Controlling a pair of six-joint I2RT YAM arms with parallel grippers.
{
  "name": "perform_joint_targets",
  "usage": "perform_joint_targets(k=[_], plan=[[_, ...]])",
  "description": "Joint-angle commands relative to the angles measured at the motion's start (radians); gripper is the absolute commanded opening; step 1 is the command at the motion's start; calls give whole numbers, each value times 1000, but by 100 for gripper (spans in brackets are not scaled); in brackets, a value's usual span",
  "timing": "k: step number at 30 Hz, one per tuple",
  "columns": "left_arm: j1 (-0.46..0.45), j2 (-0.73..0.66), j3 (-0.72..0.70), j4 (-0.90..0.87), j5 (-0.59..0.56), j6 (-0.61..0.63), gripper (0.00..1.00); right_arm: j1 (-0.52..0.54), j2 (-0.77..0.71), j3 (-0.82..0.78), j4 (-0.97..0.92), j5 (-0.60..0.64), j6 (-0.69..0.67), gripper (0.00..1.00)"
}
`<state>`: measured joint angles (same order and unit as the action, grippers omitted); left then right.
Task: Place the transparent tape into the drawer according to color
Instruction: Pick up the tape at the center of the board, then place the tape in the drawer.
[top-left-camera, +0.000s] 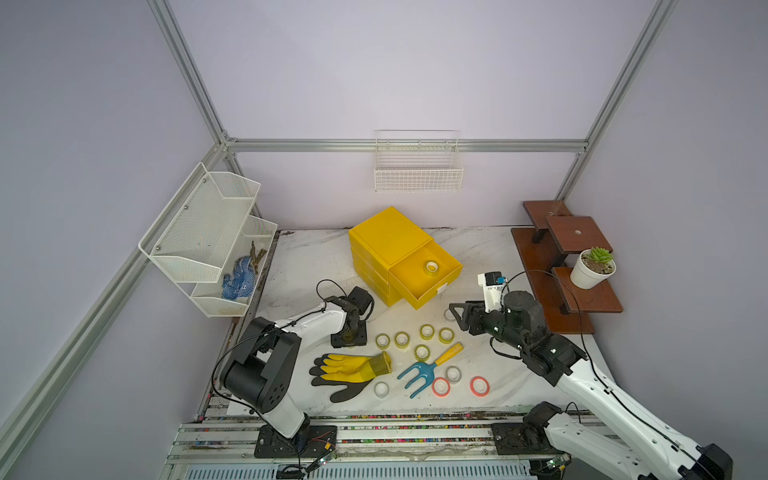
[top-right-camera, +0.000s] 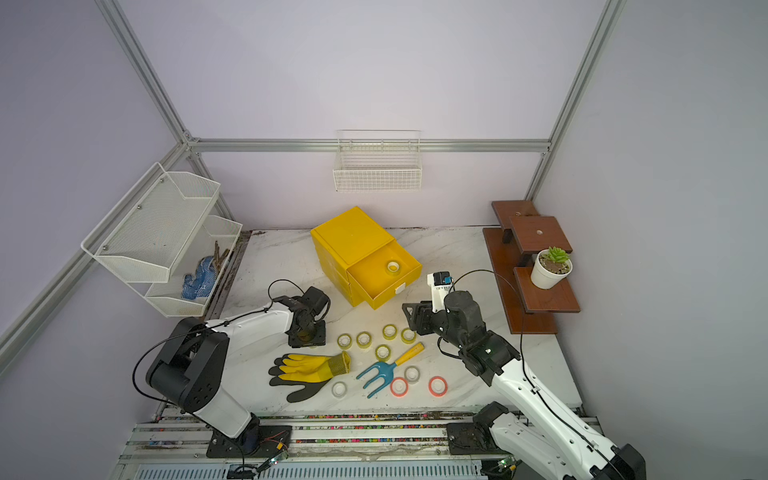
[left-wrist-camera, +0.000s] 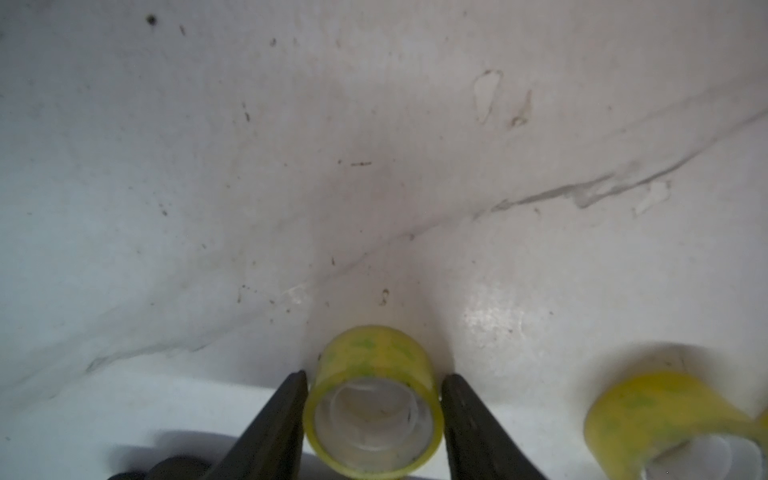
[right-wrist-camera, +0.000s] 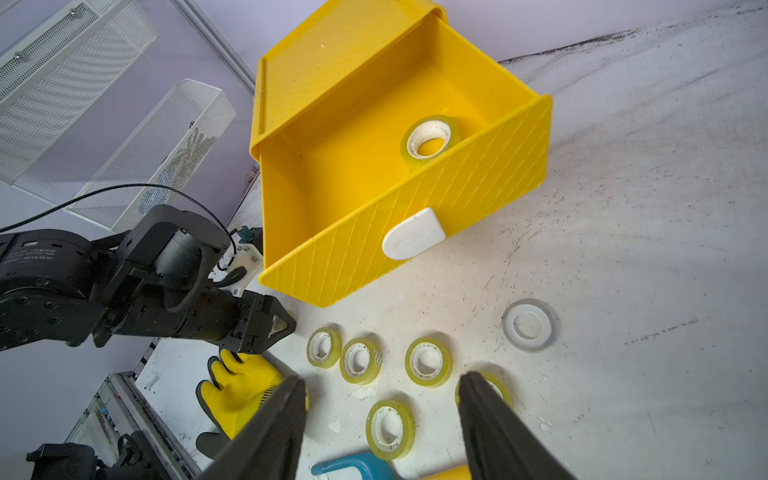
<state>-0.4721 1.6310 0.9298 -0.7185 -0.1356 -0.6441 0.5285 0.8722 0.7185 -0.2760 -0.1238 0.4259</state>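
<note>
Lilac walls, alu frame, marble tabletop.

Yellow glove nr blue hand rake; potted succulent on wood shelf; wire basket on rear wall.

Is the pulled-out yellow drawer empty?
No: in the right wrist view, one yellow-green tape roll lies flat on the floor of the open drawer.
</note>
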Motion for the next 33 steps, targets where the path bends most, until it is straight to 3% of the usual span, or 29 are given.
perform_joint_targets(k=[1,5,11,20,27,33], plan=[[4,-10,12,15,-10,-6,51,4,-13,0,38,6,0,63],[4,-46,15,6,-10,-2,43,4,-18,-1,40,12,0,63],[3,-143,66,-60,-8,-2,40,4,-26,6,43,17,3,63],[-9,-338,327,-230,-46,84,39,4,-30,16,55,26,8,63],[-105,-280,633,-329,-79,168,38,5,-44,18,50,46,14,63],[-210,-71,862,-327,-20,226,37,4,-67,16,24,101,26,63]])
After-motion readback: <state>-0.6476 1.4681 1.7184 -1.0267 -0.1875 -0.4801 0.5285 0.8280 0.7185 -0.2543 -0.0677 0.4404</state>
